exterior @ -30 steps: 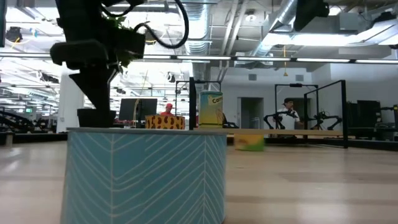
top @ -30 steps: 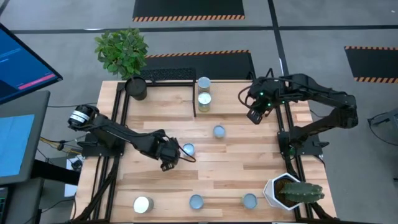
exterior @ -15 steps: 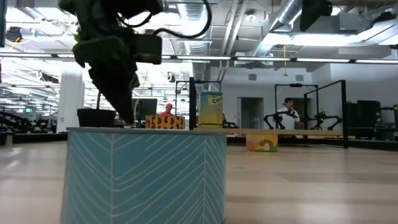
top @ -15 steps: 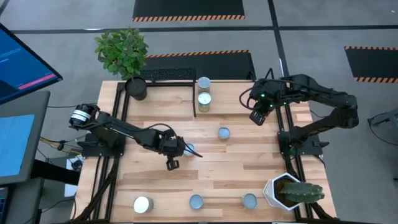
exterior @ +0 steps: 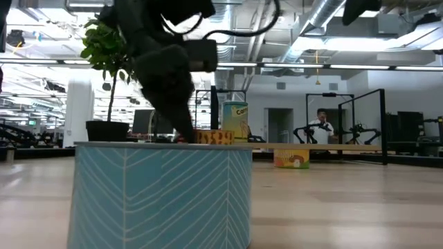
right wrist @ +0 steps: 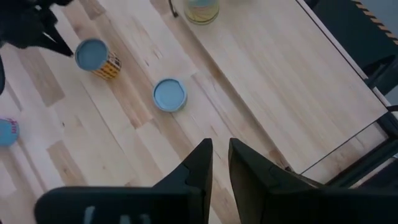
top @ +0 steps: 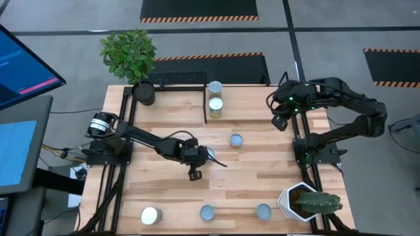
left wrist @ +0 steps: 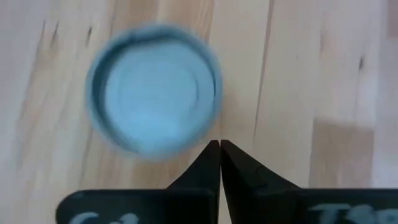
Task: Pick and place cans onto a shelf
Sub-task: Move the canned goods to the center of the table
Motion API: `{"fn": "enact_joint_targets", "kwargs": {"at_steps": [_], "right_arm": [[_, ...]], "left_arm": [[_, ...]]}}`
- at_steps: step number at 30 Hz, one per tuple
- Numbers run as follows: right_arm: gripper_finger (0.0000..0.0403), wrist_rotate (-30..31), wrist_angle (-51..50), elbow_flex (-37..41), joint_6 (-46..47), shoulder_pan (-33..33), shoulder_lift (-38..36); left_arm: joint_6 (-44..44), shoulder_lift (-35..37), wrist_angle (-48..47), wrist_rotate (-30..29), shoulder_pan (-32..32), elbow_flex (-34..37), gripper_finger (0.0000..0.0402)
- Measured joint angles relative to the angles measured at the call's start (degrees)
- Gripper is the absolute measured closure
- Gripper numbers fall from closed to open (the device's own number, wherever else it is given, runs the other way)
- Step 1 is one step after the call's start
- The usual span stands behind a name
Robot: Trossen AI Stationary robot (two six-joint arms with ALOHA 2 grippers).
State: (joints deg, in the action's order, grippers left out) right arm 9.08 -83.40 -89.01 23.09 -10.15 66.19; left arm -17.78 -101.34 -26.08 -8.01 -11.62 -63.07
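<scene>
My left gripper [top: 199,159] is shut and points down at mid-table, right beside a can with a pale-blue top and orange label [top: 207,154], which also shows in the left wrist view [left wrist: 154,99]. Another can [top: 235,139] stands just beyond it. Two cans [top: 215,105] stand on their bases at the left end of the shelf [top: 172,110], a black rod rack with a wooden board at the far middle to right. Three cans [top: 207,212] stand along the near edge. My right gripper [top: 281,122] hovers at the far right, its fingers [right wrist: 219,149] nearly together and empty. My left gripper has its shut fingertips [left wrist: 219,146] against the orange can's side, just below the top rim [left wrist: 208,138]. The fingers come from above, pointing down, on the can's near-left side. The can stands upright on the table.
A black plant pot [top: 144,93] stands at the table's far-left corner. A white cactus pot [top: 303,202] sits at the near right corner. In the low view a near-edge can [exterior: 163,194] fills the foreground. Bare wood lies between the middle cans and the near row.
My left gripper has gone toward the table's right edge, and the orange can has slid upright along the table the same way. My right gripper has drifted toward the right edge. The can beyond the orange one has shifted slightly to the right.
</scene>
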Motion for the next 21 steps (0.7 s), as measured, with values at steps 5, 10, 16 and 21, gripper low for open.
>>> {"fn": "enact_joint_targets", "kwargs": {"at_steps": [5, 10, 16, 21], "right_arm": [[0.0326, 0.0, -0.4, 0.0, -0.4, 0.0, -0.6], [0.0326, 0.0, -0.4, 0.0, -2.2, 0.0, -0.6], [0.0326, 0.0, -0.3, 1.6, -4.2, 0.0, -0.6], [0.0326, 0.0, -0.4, 3.4, -8.1, 0.0, -0.6]], "left_arm": [[-3.8, 1.1, -22.1, 9.2, -2.6, -1.5, 0.0402], [-14.9, 3.9, -31.8, 18.2, -9.8, -1.6, 0.0401], [-34.8, 11.3, -33.0, 20.3, -18.5, -1.6, 0.0401], [-57.0, 15.3, -32.0, 25.5, -27.0, -1.6, 0.0401]]}}
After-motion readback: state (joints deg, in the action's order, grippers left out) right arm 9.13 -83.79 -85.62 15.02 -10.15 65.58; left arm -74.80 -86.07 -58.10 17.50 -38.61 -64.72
